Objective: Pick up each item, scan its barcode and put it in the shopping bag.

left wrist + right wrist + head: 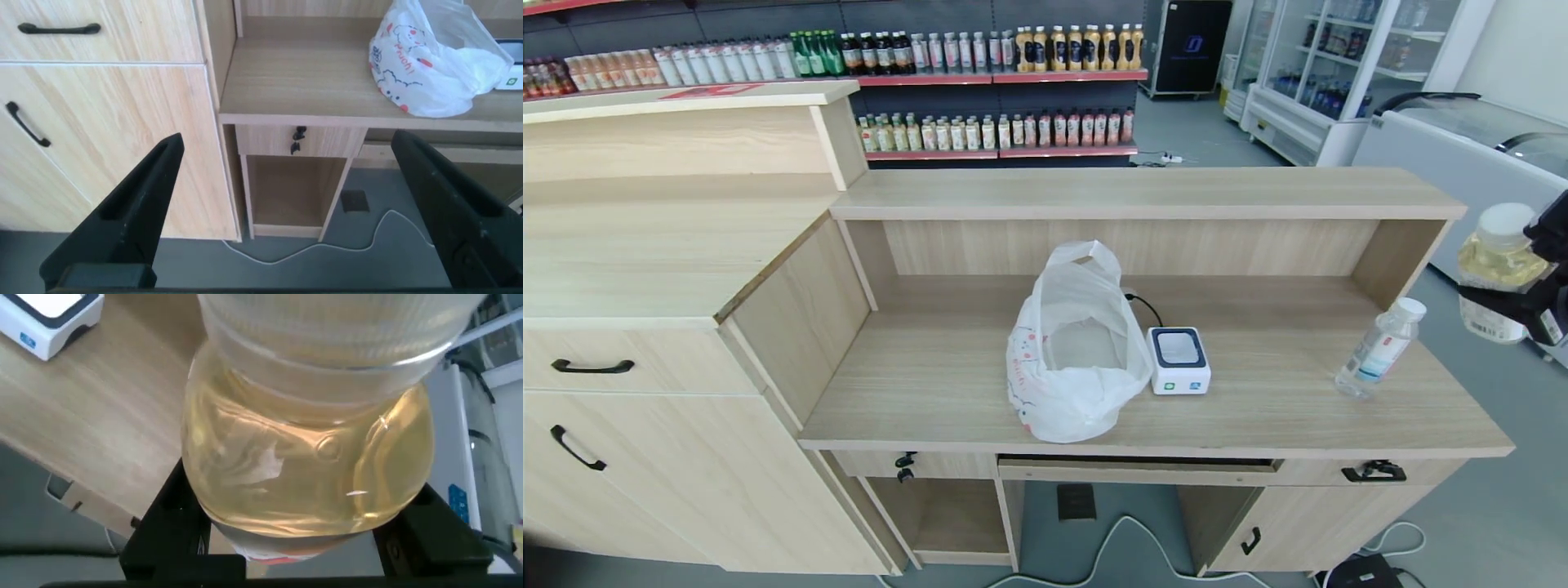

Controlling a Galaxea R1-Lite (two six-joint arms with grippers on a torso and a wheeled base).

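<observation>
Checkout scene at a pale wooden counter [1258,408]. A clear plastic bottle of pale yellow drink with a white cap [1494,257] hangs upright in the air just past the counter's right end. The black right gripper [1503,304] holds it, fingers pinching its lower body above a white label, where barcode stripes appear to face the head camera.

Near the middle of the counter sits a small white box scanner with a dark-framed glass top [1178,359]. Touching its left side is a white plastic shopping bag with red print [1074,351], mouth open upward. A small clear water bottle with a white cap [1380,347] stands near the right end, between the held bottle and the scanner.

The left gripper [288,139] hangs low, left of the counter front, its fingers [139,204] spread wide and holding nothing.

The step in hand looks like scanning. To do it well, the arm would carry the yellow bottle high enough to pass the water bottle without knocking it. It would then turn the barcode down toward the glass and hold it steady just above. The grip should stay clear of the label so the fingers do not cover the stripes.
</observation>
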